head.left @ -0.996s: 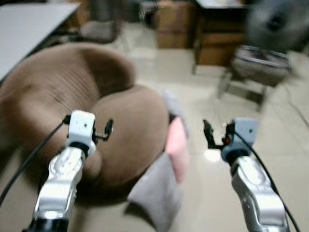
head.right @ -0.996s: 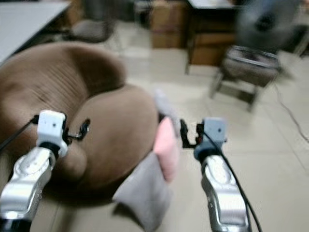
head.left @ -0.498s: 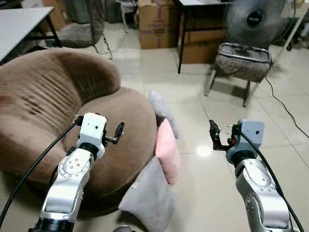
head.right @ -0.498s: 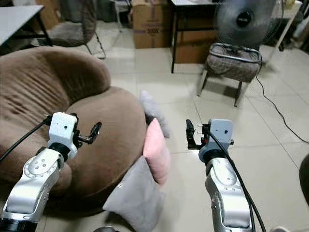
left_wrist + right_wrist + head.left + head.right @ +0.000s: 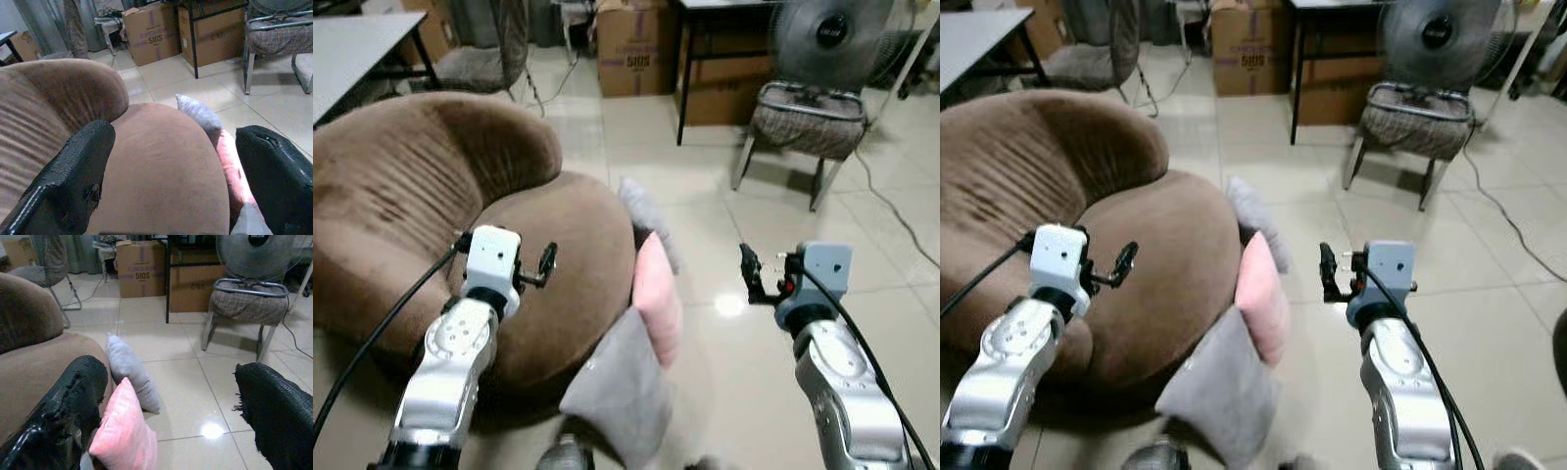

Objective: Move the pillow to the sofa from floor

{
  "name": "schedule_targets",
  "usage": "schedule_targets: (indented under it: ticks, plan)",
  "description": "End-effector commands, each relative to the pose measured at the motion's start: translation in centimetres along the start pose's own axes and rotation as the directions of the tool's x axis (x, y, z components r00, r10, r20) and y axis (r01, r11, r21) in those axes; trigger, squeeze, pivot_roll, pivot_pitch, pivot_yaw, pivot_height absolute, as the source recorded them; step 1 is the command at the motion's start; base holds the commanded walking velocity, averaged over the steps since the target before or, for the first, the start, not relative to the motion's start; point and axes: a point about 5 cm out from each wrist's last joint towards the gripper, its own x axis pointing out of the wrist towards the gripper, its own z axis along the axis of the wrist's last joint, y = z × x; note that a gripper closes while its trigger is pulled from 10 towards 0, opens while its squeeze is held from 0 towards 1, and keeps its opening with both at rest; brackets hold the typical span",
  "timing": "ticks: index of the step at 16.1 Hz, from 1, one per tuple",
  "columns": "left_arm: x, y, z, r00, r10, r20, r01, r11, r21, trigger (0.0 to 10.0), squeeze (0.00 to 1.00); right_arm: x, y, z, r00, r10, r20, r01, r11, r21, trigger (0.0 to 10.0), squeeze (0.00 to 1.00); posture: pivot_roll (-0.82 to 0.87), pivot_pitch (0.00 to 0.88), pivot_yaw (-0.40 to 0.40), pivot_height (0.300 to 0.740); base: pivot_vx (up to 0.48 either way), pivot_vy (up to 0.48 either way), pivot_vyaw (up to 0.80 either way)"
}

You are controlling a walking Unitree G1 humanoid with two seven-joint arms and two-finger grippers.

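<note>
The left gripper (image 5: pixel 546 262) is hovering over the seat of the brown sofa (image 5: pixel 431 196), its two fingers (image 5: pixel 73 171) standing apart with nothing between them. The right gripper (image 5: pixel 749 274) is hanging in the air above the tiled floor (image 5: pixel 744 215), to the right of the sofa, and its fingers (image 5: pixel 73 396) are likewise spread and empty.

Between the two grippers a pink pillow (image 5: pixel 658 294) is standing on edge on the floor, leaning against the sofa's rounded front. A grey pillow (image 5: pixel 619 387) is lying just in front of it, nearer the robot, also propped against the sofa base and touching the pink one. A second grey pillow (image 5: pixel 1253 220) is resting just behind the pink one, against the sofa's far side.

Farther off, a padded stool (image 5: pixel 803 122) is standing on the tiles with a fan (image 5: pixel 827 34) behind it, and cardboard boxes (image 5: pixel 1249 49) are sitting beside a dark desk (image 5: pixel 705 39).
</note>
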Motion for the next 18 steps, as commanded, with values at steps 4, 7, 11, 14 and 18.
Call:
schedule_targets:
  ticks: [4, 7, 11, 14, 18]
  plan:
    - [0.05, -0.07, -0.20, 1.000, 0.000, -0.007, 0.001, 1.000, 0.003, 10.0, 0.00, 0.01, 0.08, -0.06, 1.000, 0.005, -0.001, -0.005, 1.000, 0.002, 10.0, 0.00, 0.01, 0.000, 0.036, 0.630, 0.000, 0.000, 0.00]
    - [0.06, -0.11, -0.30, 1.000, 0.002, -0.009, -0.002, 1.000, -0.001, 10.0, 0.00, 0.07, 0.06, -0.10, 1.000, 0.007, -0.001, -0.007, 1.000, -0.002, 10.0, 0.00, 0.01, 0.000, 0.035, 0.630, 0.000, 0.000, 0.00]
    - [0.05, -0.11, -0.39, 1.000, 0.003, -0.013, -0.003, 1.000, 0.005, 10.0, 0.00, 0.07, 0.19, -0.30, 1.000, 0.008, -0.007, -0.008, 1.000, -0.006, 10.0, 0.00, 0.01, 0.000, 0.035, 0.630, 0.000, 0.000, 0.00]
    - [0.07, -0.17, -0.41, 1.000, -0.003, -0.011, 0.003, 1.000, 0.009, 10.0, 0.00, -0.02, 0.33, -0.54, 1.000, 0.015, -0.017, -0.015, 1.000, 0.003, 10.0, 0.00, 0.01, 0.000, 0.038, 0.625, 0.000, 0.000, 0.00]
    - [0.17, -0.15, -0.32, 1.000, -0.004, -0.010, 0.004, 1.000, 0.014, 10.0, 0.00, -0.02, 0.33, -0.53, 1.000, 0.013, -0.015, -0.013, 1.000, 0.003, 10.0, 0.00, 0.01, 0.000, 0.037, 0.585, 0.000, 0.000, 0.00]
